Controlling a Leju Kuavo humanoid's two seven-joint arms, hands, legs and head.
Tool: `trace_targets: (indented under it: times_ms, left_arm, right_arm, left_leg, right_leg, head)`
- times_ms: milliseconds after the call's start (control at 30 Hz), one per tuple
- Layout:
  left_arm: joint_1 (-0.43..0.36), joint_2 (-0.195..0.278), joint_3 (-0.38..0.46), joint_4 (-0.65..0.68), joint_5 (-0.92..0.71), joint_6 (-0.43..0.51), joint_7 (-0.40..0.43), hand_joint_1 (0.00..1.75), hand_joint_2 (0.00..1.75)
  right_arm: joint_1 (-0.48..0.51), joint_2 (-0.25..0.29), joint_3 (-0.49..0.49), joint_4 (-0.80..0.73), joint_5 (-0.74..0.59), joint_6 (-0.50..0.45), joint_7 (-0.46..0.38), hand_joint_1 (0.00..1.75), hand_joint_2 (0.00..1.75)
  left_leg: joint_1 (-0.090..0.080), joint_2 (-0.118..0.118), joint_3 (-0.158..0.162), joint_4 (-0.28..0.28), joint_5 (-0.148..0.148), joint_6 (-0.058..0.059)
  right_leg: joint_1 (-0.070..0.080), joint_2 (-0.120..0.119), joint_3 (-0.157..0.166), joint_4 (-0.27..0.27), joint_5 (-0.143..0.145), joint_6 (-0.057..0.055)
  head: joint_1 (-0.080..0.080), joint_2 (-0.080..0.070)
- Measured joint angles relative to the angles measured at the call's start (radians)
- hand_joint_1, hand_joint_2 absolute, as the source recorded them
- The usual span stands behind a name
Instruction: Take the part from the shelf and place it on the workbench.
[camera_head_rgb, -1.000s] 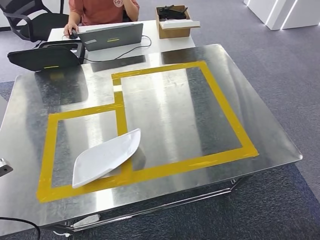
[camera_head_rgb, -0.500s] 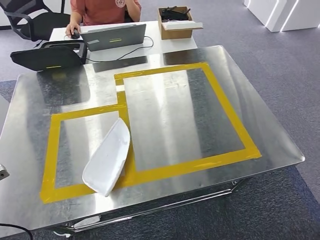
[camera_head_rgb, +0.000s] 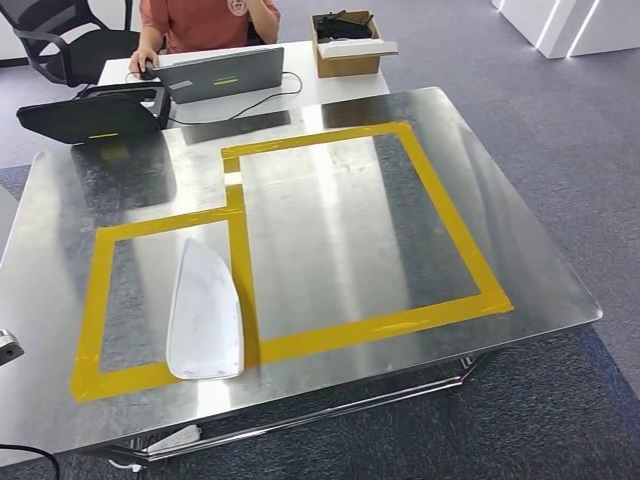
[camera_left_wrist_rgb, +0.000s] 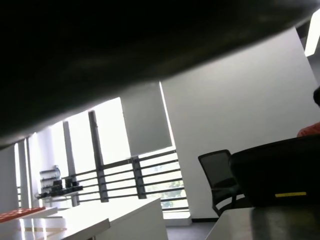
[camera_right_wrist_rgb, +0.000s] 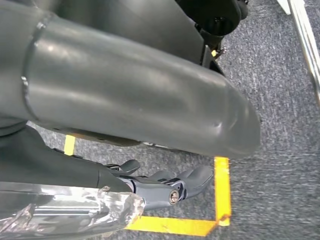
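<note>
the white part (camera_head_rgb: 204, 312) lies flat on the worktop (camera_head_rgb: 340, 240) inside the smaller yellow tape frame (camera_head_rgb: 98, 290), presumably its marked spot; right hand (camera_right_wrist_rgb: 166, 186) hangs empty, fingers loosely spread; left hand's state cannot be told.

1. The part (camera_head_rgb: 204, 312) is turning on the table (camera_head_rgb: 340, 230): a second ago it was lying slantwise with its tip over the tape (camera_head_rgb: 243, 270) between the two frames, half a second ago it was tilted steeper, and now it is lying nearly straight, tip pointing away from the robot.
2. The part is now sitting inside the smaller taped frame, its wide end touching the near strip, its side just beside the dividing strip instead of across it.
3. The whole head view is shifting slightly between frames, so the camera is moving a little.
</note>
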Motion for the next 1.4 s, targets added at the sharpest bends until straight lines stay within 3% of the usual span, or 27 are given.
trace_targets:
  times_ms: [67,100,200,233,300,367,433,533,600,667,700,733,767,800,867,933,1000,1033,1100,1167,1200,1233,1267,1300,1333,1400]
  left_arm:
    - [0.0,0.0,0.0,0.0,0.0,0.0,0.0,0.0,0.0]
    - [-0.001,0.0,0.0,0.0,-0.001,-0.002,0.0,0.0,0.0]
    - [-0.006,0.0,-0.01,0.008,-0.003,-0.009,0.002,0.0,0.0]
    - [-0.007,-0.001,-0.014,0.012,-0.004,-0.009,0.003,0.0,0.0]
    - [-0.009,-0.001,-0.016,0.016,-0.006,-0.009,0.003,0.0,0.0]
    - [-0.016,0.0,-0.017,0.02,-0.007,-0.009,0.005,0.0,0.0]
    - [-0.02,0.0,-0.018,0.023,-0.008,-0.008,0.007,0.0,0.0]
    - [-0.019,0.0,-0.018,0.028,-0.012,-0.008,0.01,0.0,0.0]
    - [-0.02,0.0,-0.019,0.028,-0.019,-0.008,0.013,0.0,0.0]
    - [-0.02,0.0,-0.025,0.028,-0.025,-0.01,0.019,0.0,0.0]
    - [-0.02,0.0,-0.028,0.028,-0.029,-0.012,0.022,0.0,0.0]
    - [-0.019,0.0,-0.031,0.028,-0.031,-0.013,0.025,0.0,0.0]
    - [-0.019,-0.001,-0.033,0.028,-0.032,-0.014,0.027,0.0,0.0]
    - [-0.019,0.0,-0.034,0.028,-0.033,-0.014,0.028,0.0,0.0]
    - [-0.02,0.0,-0.035,0.028,-0.034,-0.014,0.029,0.0,0.0]
    - [-0.022,0.0,-0.037,0.028,-0.035,-0.015,0.03,0.0,0.0]
    - [-0.021,0.001,-0.039,0.028,-0.037,-0.015,0.032,0.0,0.0]
    - [-0.019,0.003,-0.039,0.029,-0.038,-0.015,0.033,0.0,0.0]
    - [-0.023,0.006,-0.04,0.029,-0.039,-0.015,0.036,0.0,0.0]
    - [-0.027,0.005,-0.043,0.029,-0.043,-0.016,0.041,0.0,0.0]
    - [-0.026,0.004,-0.045,0.03,-0.045,-0.016,0.044,0.0,0.0]
    - [-0.023,0.003,-0.048,0.03,-0.047,-0.016,0.047,0.0,0.0]
    - [-0.02,0.002,-0.05,0.03,-0.049,-0.016,0.05,0.0,0.0]
    - [-0.019,0.003,-0.051,0.03,-0.049,-0.016,0.053,0.0,0.0]
    - [-0.019,0.004,-0.051,0.03,-0.05,-0.015,0.054,0.0,0.0]
    - [-0.019,0.006,-0.05,0.03,-0.05,-0.015,0.057,0.0,0.0]
  right_arm:
    - [0.001,0.0,0.0,0.0,0.0,0.0,0.0,0.0,0.0]
    - [0.002,0.0,0.0,-0.002,-0.001,0.001,0.001,0.0,0.0]
    - [0.008,0.0,0.001,-0.01,0.002,0.006,0.009,0.0,0.0]
    - [0.009,0.0,0.002,-0.012,0.005,0.007,0.011,0.0,0.0]
    - [0.01,0.0,0.008,-0.015,0.012,0.003,0.014,0.0,0.0]
    - [0.01,0.0,0.015,-0.02,0.017,-0.002,0.018,0.0,0.0]
    - [0.012,0.0,0.02,-0.024,0.018,-0.007,0.021,0.0,0.0]
    - [0.014,-0.002,0.027,-0.029,0.023,-0.002,0.025,0.0,0.0]
    - [0.013,-0.008,0.031,-0.031,0.025,0.011,0.025,0.0,0.0]
    - [0.014,-0.016,0.035,-0.031,0.022,0.022,0.022,0.0,0.0]
    - [0.014,-0.018,0.037,-0.031,0.021,0.025,0.02,0.0,0.0]
    - [0.015,-0.02,0.038,-0.031,0.02,0.027,0.019,0.0,0.0]
    - [0.015,-0.022,0.04,-0.031,0.019,0.029,0.018,0.0,0.0]
    - [0.015,-0.024,0.041,-0.031,0.019,0.029,0.018,0.0,0.0]
    - [0.014,-0.027,0.042,-0.031,0.019,0.03,0.017,0.0,0.0]
    - [0.014,-0.029,0.042,-0.03,0.019,0.03,0.016,0.0,0.0]
    - [0.013,-0.029,0.043,-0.03,0.017,0.03,0.014,0.0,0.0]
    - [0.012,-0.029,0.043,-0.03,0.017,0.03,0.014,0.0,0.0]
    - [0.011,-0.03,0.045,-0.03,0.016,0.03,0.011,0.0,0.0]
    - [0.012,-0.031,0.047,-0.029,0.012,0.03,0.01,0.0,0.0]
    - [0.012,-0.031,0.048,-0.029,0.01,0.029,0.009,0.0,0.0]
    - [0.013,-0.031,0.049,-0.028,0.007,0.029,0.008,0.0,0.0]
    - [0.014,-0.031,0.049,-0.027,0.004,0.028,0.008,0.0,0.0]
    - [0.014,-0.031,0.049,-0.026,0.002,0.027,0.007,0.0,0.0]
    - [0.013,-0.031,0.05,-0.026,0.0,0.027,0.007,0.0,0.0]
    - [0.012,-0.031,0.05,-0.026,-0.001,0.027,0.005,0.0,0.0]
  left_leg:
    - [0.0,0.0,0.0,0.0,0.0,-0.001]
    - [0.001,0.001,-0.006,0.015,-0.013,-0.004]
    - [0.004,0.004,-0.103,0.242,-0.129,-0.012]
    - [0.003,0.004,-0.12,0.285,-0.14,-0.011]
    - [0.001,0.013,-0.063,0.182,-0.077,-0.002]
    - [-0.009,0.04,-0.001,0.06,-0.037,0.007]
    - [-0.018,0.049,0.015,0.018,-0.036,0.016]
    - [-0.013,0.022,0.012,0.01,-0.029,0.033]
    - [-0.009,0.007,0.01,0.007,-0.024,0.043]
    - [-0.009,-0.01,0.007,0.007,-0.023,0.047]
    - [-0.009,-0.02,0.006,0.007,-0.022,0.048]
    - [-0.009,-0.03,0.006,0.007,-0.022,0.048]
    - [-0.009,-0.041,0.007,0.007,-0.022,0.048]
    - [-0.01,-0.052,0.008,0.008,-0.022,0.047]
    - [-0.01,-0.074,0.008,0.009,-0.021,0.043]
    - [-0.008,-0.094,0.001,0.01,-0.018,0.032]
    - [-0.004,-0.112,-0.005,0.008,-0.013,0.019]
    - [-0.004,-0.102,-0.008,0.012,-0.016,0.013]
    - [-0.007,-0.055,-0.031,0.062,-0.05,0.003]
    - [-0.005,-0.014,-0.086,0.177,-0.111,-0.005]
    - [-0.003,-0.007,-0.114,0.237,-0.134,-0.009]
    - [-0.002,-0.005,-0.129,0.267,-0.138,-0.011]
    - [0.0,-0.002,-0.126,0.263,-0.125,-0.012]
    - [0.001,0.004,-0.105,0.224,-0.097,-0.013]
    - [0.001,0.021,-0.068,0.158,-0.062,-0.013]
    - [-0.004,0.063,-0.006,0.044,-0.024,-0.006]
  right_leg:
    - [0.0,0.0,0.0,0.0,0.001,-0.002]
    - [-0.001,-0.001,0.0,-0.002,0.003,-0.007]
    - [0.003,-0.007,-0.004,-0.007,0.011,-0.025]
    - [0.007,-0.011,-0.005,-0.007,0.011,-0.027]
    - [0.01,-0.018,-0.002,-0.006,0.01,-0.028]
    - [0.016,-0.026,0.001,-0.005,0.006,-0.025]
    - [0.021,-0.038,0.001,-0.004,0.004,-0.017]
    - [0.02,-0.047,-0.004,0.007,-0.011,-0.001]
    - [0.017,-0.025,-0.044,0.089,-0.061,0.011]
    - [0.014,-0.01,-0.112,0.229,-0.124,0.016]
    - [0.014,-0.009,-0.137,0.278,-0.137,0.016]
    - [0.013,-0.007,-0.146,0.29,-0.129,0.016]
    - [0.013,-0.004,-0.134,0.261,-0.103,0.013]
    - [0.013,0.005,-0.104,0.197,-0.063,0.009]
    - [0.01,0.047,-0.035,0.055,-0.006,-0.001]
    - [0.009,0.067,-0.003,-0.004,0.005,-0.008]
    - [0.009,0.048,0.001,-0.011,0.008,-0.013]
    - [0.008,0.036,0.004,-0.015,0.011,-0.018]
    - [0.004,0.011,0.009,-0.025,0.016,-0.027]
    - [0.005,-0.014,0.01,-0.027,0.015,-0.031]
    - [0.005,-0.027,0.01,-0.026,0.014,-0.032]
    - [0.005,-0.041,0.01,-0.026,0.012,-0.032]
    - [0.005,-0.054,0.011,-0.026,0.011,-0.031]
    - [0.005,-0.067,0.012,-0.025,0.008,-0.03]
    - [0.005,-0.079,0.015,-0.025,0.006,-0.026]
    - [0.01,-0.1,0.02,-0.02,-0.002,-0.016]
  head:
    - [0.0,0.0]
    - [0.0,0.0]
    - [-0.002,0.0]
    - [-0.001,0.0]
    - [-0.001,0.0]
    - [-0.001,0.0]
    - [-0.001,0.0]
    - [0.0,0.0]
    - [0.004,0.0]
    - [0.006,0.0]
    - [0.006,0.0]
    - [0.006,0.0]
    - [0.006,0.0]
    - [0.006,0.0]
    - [0.005,0.0]
    - [0.004,0.0]
    - [0.005,0.0]
    - [0.004,0.0]
    - [-0.001,0.0]
    - [-0.005,0.0]
    - [-0.005,0.0]
    - [-0.005,0.0]
    - [-0.005,0.0]
    - [-0.005,0.0]
    - [-0.005,0.0]
    - [-0.005,0.0]
